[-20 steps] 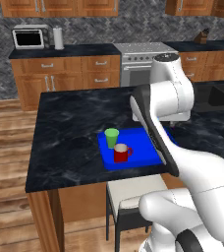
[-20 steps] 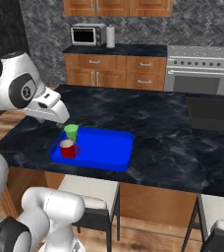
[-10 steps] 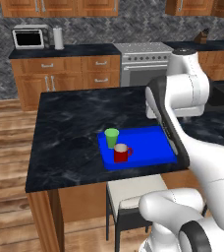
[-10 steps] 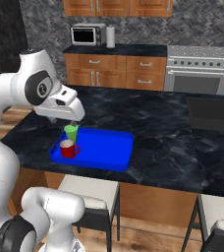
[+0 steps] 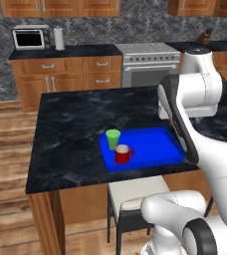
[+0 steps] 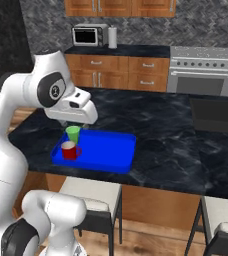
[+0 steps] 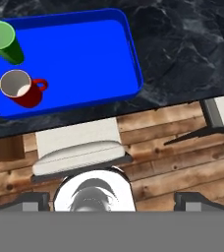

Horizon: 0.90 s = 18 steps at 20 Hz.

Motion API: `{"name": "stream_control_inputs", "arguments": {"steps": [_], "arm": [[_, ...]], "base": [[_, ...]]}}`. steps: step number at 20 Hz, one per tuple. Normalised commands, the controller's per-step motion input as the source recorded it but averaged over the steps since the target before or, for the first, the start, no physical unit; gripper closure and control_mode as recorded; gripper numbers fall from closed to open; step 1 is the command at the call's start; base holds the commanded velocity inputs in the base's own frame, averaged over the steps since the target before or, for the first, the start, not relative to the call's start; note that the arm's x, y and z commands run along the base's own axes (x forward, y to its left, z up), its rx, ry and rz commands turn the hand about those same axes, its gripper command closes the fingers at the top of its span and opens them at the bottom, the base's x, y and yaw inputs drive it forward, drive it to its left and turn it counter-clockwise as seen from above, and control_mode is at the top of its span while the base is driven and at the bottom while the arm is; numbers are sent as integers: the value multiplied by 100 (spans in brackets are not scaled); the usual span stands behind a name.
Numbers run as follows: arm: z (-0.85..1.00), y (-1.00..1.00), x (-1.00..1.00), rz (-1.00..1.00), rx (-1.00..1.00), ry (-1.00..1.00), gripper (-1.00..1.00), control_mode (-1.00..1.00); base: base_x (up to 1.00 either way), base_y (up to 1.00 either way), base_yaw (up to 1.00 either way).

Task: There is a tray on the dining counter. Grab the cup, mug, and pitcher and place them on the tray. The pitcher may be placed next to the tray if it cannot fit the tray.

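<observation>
Two vessels, green tumbler cup [image 5: 113, 139] and red handled mug [image 5: 122, 154], crowd the blue tray's [image 5: 155, 152] left end; gripper wide, empty — pitcher could topple them.

The flat blue rectangular tray [image 5: 150, 149] lies on the black marbled dining counter [image 5: 70, 134], near its front edge. On the tray's left end stand the green handleless cup [image 5: 113, 139] and the red mug [image 5: 122, 154], close together, the cup at about eleven o'clock from the mug. A cushioned stool [image 7: 79, 150] stands below the counter edge, at six o'clock from the tray.
</observation>
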Motion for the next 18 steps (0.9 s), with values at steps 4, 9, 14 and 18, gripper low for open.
{"name": "stream_control_inputs", "arguments": {"steps": [4, 9, 14, 18], "arm": [[0, 0, 0, 0, 0, 0, -100, 100], [0, 0, 0, 0, 0, 0, -100, 100], [0, 0, 0, 0, 0, 0, -100, 100], [0, 0, 0, 0, 0, 0, -100, 100]], "base": [[-91, 2, 0], [-94, 72, 0], [-48, 100, 0], [-6, 100, 0]]}}
